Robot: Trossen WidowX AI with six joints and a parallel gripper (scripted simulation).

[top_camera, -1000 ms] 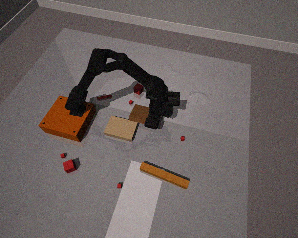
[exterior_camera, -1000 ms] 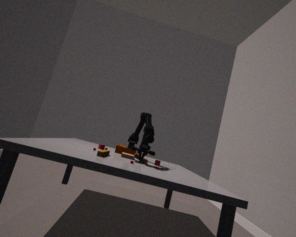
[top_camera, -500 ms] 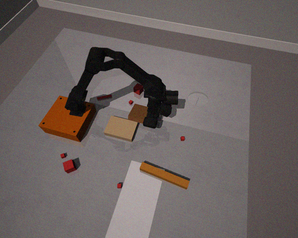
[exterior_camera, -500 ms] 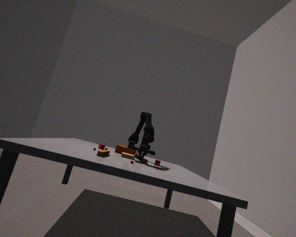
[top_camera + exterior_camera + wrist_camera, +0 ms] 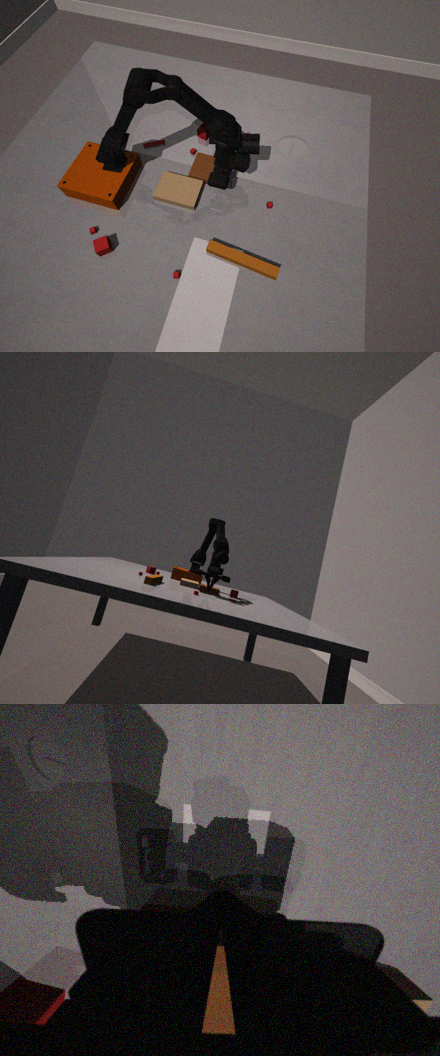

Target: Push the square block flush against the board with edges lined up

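The gripper (image 5: 219, 179) (image 5: 209, 589) (image 5: 222, 897) is closed, gripping nothing, its tips by the brown block (image 5: 201, 167) (image 5: 215, 591) — contact I can't tell. That block sits beside the tan slab (image 5: 178, 189) (image 5: 189, 583) on a pale grey table (image 5: 311, 249) (image 5: 91, 575) — dim grey walls (image 5: 366, 25) (image 5: 220, 462) beyond.
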